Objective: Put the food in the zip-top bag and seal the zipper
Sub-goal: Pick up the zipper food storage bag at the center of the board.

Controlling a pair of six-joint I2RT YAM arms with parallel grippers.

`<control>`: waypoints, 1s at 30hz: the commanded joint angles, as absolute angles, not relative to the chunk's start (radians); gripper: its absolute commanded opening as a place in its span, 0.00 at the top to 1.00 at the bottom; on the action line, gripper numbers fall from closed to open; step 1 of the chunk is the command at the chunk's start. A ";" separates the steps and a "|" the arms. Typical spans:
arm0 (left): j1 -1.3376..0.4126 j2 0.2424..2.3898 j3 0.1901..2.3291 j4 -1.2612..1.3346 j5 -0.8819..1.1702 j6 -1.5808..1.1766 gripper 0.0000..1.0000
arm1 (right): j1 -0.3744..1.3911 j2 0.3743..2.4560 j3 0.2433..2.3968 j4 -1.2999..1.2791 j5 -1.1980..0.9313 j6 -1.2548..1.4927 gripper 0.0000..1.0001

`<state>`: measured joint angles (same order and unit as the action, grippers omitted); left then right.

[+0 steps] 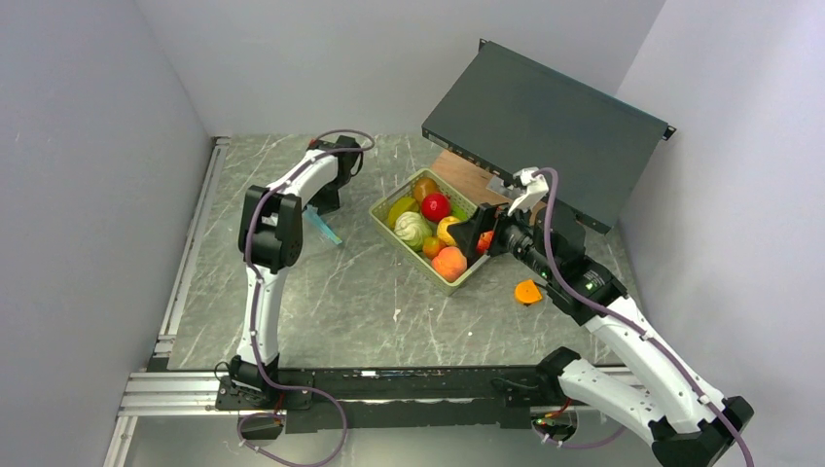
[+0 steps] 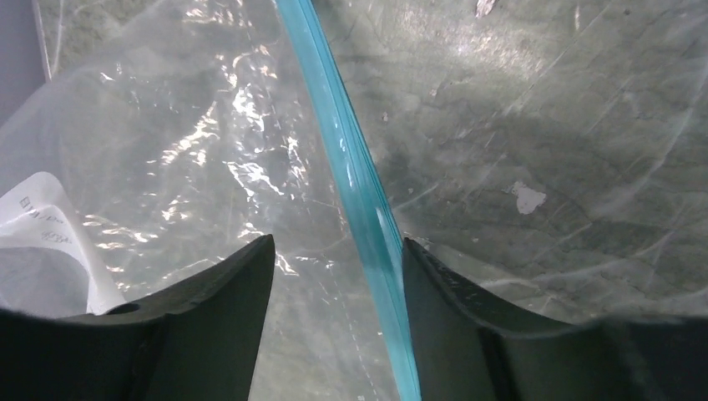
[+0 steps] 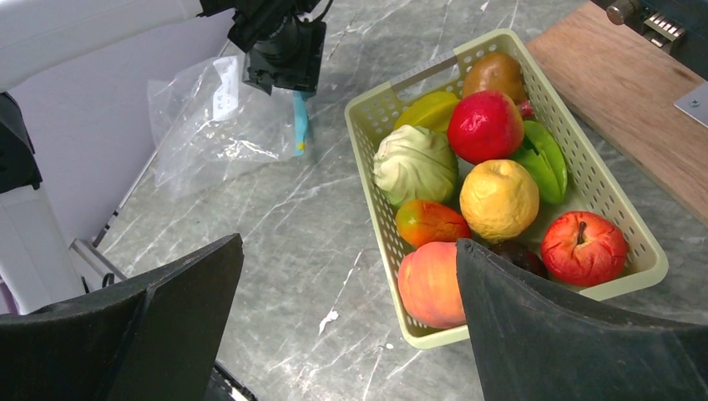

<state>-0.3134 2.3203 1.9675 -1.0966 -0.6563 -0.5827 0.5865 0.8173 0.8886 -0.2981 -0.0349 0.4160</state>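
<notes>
The food lies in a pale green basket (image 1: 455, 280): a red fruit (image 3: 484, 125), cabbage (image 3: 415, 163), yellow fruit (image 3: 498, 199), red apple (image 3: 583, 248), peach (image 3: 430, 284) and others. My right gripper (image 3: 348, 242) is open and empty, hovering over the basket's near corner, its right finger beside the peach. The clear zip-top bag (image 3: 221, 117) lies flat at the back left. Its teal zipper (image 2: 355, 175) runs between the fingers of my open left gripper (image 2: 336, 242), close against the right finger. The white slider tab is not visible.
A dark grey metal panel (image 1: 545, 126) leans at the back right over a wooden board (image 3: 618, 92). A flat orange piece (image 1: 527, 291) lies right of the basket. A white label (image 2: 42, 225) shows inside the bag. A metal rail (image 1: 195, 243) runs along the left wall.
</notes>
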 commanded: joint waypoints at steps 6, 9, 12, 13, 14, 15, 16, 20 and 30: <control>-0.318 2.290 1.908 -1.077 -0.663 -0.550 0.72 | 0.583 0.823 0.908 -0.288 -0.045 0.430 0.00; -0.318 2.239 1.905 -1.085 -0.653 -0.538 1.00 | 0.584 0.833 0.905 -0.281 -0.049 0.433 0.00; -0.320 2.149 1.858 -1.080 -0.637 -0.528 1.00 | 0.584 0.851 0.908 -0.279 -0.061 0.438 0.00; -0.321 2.104 1.820 -1.058 -0.628 -0.518 1.00 | 0.583 0.856 0.909 -0.277 -0.065 0.438 0.00; -0.321 2.050 1.772 -1.032 -0.614 -0.507 1.00 | 0.584 0.861 0.910 -0.278 -0.065 0.437 0.00; -0.321 1.994 1.720 -1.003 -0.592 -0.498 1.00 | 0.583 0.867 0.912 -0.281 -0.063 0.439 0.00; -0.321 1.937 1.646 -0.974 -0.572 -0.490 1.00 | 0.584 0.873 0.915 -0.283 -0.064 0.440 0.00; -0.322 1.690 1.449 -0.875 -0.439 -0.476 1.00 | 0.584 0.903 0.910 -0.263 -0.108 0.436 0.00; -0.328 1.226 1.149 -0.807 -0.161 -0.512 1.00 | 0.824 1.089 0.988 -0.190 0.044 0.532 0.09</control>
